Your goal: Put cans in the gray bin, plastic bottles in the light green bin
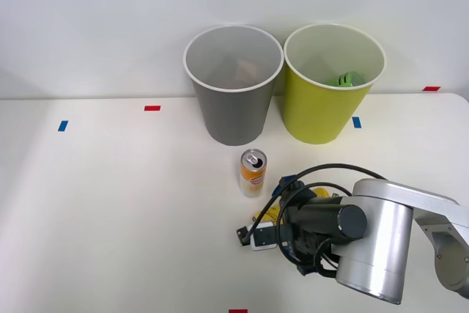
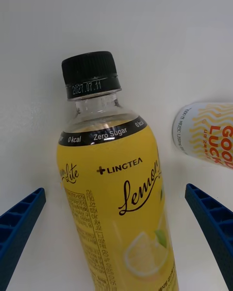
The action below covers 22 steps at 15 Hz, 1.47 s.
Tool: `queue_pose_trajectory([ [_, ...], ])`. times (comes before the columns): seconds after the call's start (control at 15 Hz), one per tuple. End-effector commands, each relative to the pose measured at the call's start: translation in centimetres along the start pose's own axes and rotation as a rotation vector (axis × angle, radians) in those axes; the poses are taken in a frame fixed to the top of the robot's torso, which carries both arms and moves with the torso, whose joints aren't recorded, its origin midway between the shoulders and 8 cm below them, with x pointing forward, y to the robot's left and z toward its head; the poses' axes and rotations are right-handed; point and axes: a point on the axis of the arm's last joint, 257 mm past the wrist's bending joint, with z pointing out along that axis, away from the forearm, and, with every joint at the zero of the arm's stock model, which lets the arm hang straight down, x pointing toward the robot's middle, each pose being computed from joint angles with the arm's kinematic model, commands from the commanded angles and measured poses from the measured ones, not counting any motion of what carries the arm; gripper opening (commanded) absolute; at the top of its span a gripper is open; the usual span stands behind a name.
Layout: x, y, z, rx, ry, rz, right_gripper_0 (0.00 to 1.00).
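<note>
On the left of the pair at the back of the table (image 1: 110,203), the gray bin (image 1: 233,108) is standing with its mouth open to the camera. Something pale is showing faintly at its bottom, but I cannot tell what it is, so I cannot say any can has gone in. Just beside it on the right, the light green bin (image 1: 326,111) is already holding a green bottle (image 1: 346,79), lying low against its far wall; that part of the sorting looks done.

In front of the two bins, the orange can (image 1: 253,172) is standing upright on the table, silver top up, still waiting to go into the gray bin. Just to its right and nearer the robot, the yellow bottle (image 2: 116,194) is lying on the table under the right arm, its black cap (image 2: 90,75) pointing away from the wrist camera.

The right gripper (image 2: 116,233) is hanging over that bottle with its blue fingers (image 2: 22,223) spread wide, one on each side of the label and clear of it, gripping nothing. By my reading, one item of three is sorted: the yellow bottle is about to be grasped for the light green bin, and the can is left after that.
</note>
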Motion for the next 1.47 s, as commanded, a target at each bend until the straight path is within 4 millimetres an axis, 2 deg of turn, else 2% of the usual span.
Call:
queue_pose_trajectory([
  [0.07, 0.1, -0.1, 0.0, 0.005, 0.014, -0.014, 0.99],
  [0.13, 0.1, -0.1, 0.0, 0.005, 0.014, -0.014, 0.99],
  [0.2, 0.1, -0.1, 0.0, 0.006, 0.015, -0.014, 0.79],
  [0.27, 0.1, -0.1, 0.0, 0.006, 0.015, -0.014, 0.29],
  [0.33, 0.1, -0.2, 0.0, 0.010, 0.017, -0.016, 0.00],
  [0.73, 0.2, 0.6, 0.3, 0.006, 0.019, -0.004, 0.00],
  [0.87, 0.4, 0.5, 0.2, 0.018, 0.015, 0.046, 0.00],
  [1.07, 0.0, -1.0, -1.8, 0.068, -0.031, 0.155, 0.00],
  [1.33, -0.8, -4.7, -5.2, 0.181, -0.131, 0.388, 0.00],
  [1.47, -0.4, -5.9, -6.9, 0.234, -0.173, 0.486, 0.00],
])
